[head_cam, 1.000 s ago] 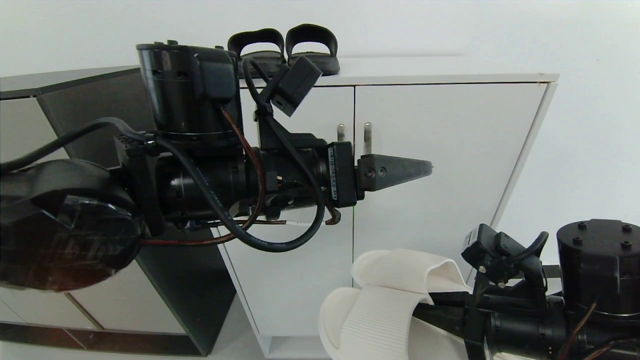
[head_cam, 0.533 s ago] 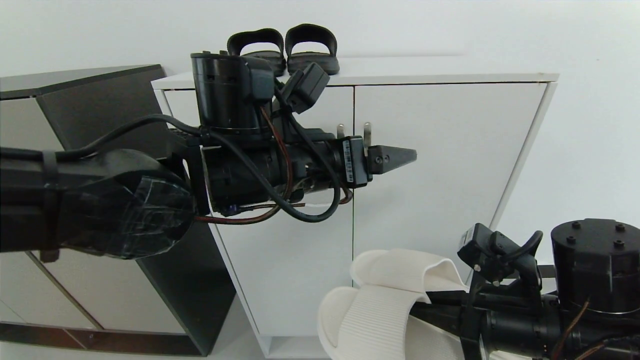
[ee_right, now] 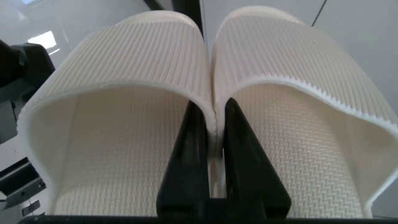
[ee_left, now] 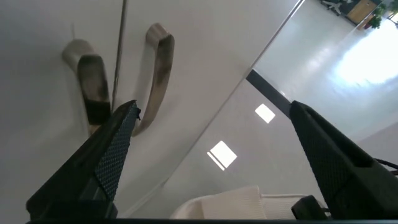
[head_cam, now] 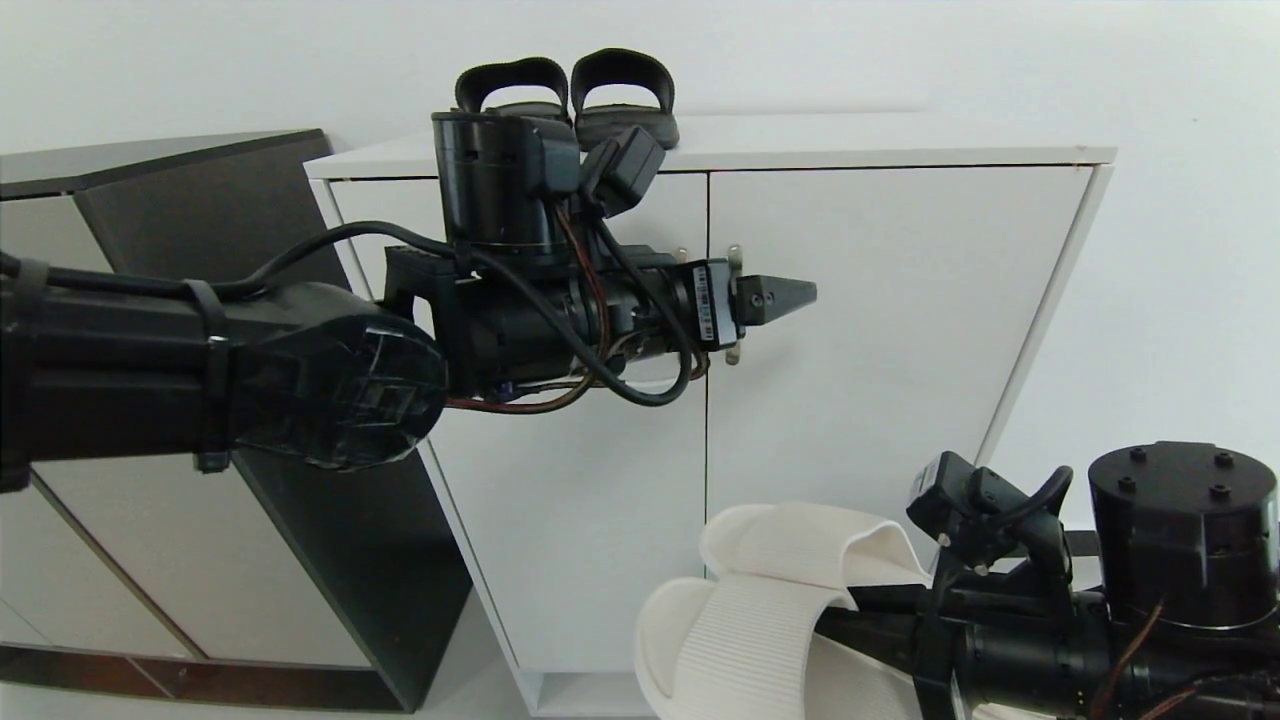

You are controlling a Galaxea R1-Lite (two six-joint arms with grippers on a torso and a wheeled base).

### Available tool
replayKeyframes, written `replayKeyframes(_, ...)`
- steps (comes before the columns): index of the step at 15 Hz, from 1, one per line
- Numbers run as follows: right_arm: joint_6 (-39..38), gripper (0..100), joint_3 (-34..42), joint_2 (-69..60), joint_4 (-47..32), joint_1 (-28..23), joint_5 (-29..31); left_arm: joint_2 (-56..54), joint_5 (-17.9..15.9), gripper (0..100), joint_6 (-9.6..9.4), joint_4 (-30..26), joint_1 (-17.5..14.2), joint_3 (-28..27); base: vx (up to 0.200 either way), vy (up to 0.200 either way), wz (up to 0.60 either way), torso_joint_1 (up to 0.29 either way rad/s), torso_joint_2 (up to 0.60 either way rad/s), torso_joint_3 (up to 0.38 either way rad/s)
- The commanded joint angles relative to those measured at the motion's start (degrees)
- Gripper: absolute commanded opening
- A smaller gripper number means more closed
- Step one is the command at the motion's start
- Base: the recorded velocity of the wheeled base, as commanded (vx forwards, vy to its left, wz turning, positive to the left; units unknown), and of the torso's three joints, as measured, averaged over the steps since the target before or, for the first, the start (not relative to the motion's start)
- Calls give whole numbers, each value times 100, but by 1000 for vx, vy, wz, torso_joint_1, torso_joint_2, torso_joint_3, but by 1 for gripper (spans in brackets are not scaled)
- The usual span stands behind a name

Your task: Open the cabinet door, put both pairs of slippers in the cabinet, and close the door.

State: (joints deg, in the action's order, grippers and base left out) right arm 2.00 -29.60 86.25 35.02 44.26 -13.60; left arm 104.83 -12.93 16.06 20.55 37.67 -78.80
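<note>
White cabinet fills the middle of the head view, both doors shut. The left arm has pushed forward and up over the last second. The left gripper, lower and nearer the camera a second ago, now sits level with the handles at the centre seam, its tip over the right door. In the wrist view its jaws are spread wide with nothing between them; one finger is close by the handles, contact not confirmed. Judgement: the approach to a handle is nearly done and the pull not yet begun, so opening the door is the step in hand. The right arm has barely shifted. The right gripper is pinched narrow on the touching inner strap walls of the white slippers, held low in front of the cabinet, ready to load once a door swings. Count: one cabinet, two doors, two grippers. Two pairs of slippers, four in all: the white pair in the grip, the black slippers side by side on the cabinet top. Two metal handles, one either side of the seam.
</note>
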Motion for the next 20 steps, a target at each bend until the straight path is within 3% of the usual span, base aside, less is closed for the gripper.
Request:
replayKeyframes(1, 2, 0, 7, 50, 31, 3, -2, 214, 37, 100, 3, -7, -14, -188, 0, 0, 0, 0, 0, 0)
replayKeyframes(7, 2, 0, 16, 59, 57, 3, -2, 389, 19, 100, 3, -183, -5, -514, 0, 0, 0, 0, 0, 0)
replayKeyframes(8, -7, 0, 16, 50, 57, 3, -2, 398, 10, 0, 3, -183, -5, -514, 0, 0, 0, 0, 0, 0)
replayKeyframes(12, 2, 0, 112, -12, 48, 3, -239, 319, -34, 0, 20, -174, 39, -408, 0, 0, 0, 0, 0, 0)
replayKeyframes(17, 20, 0, 262, -196, 22, 3, -661, -463, -43, 0, 29, 300, 575, 699, 0, 0, 0, 0, 0, 0)
replayKeyframes(20, 20, 0, 279, -249, 4, 47, -687, -788, -43, 0, 29, 467, 689, 1156, 0, 0, 0, 0, 0, 0)
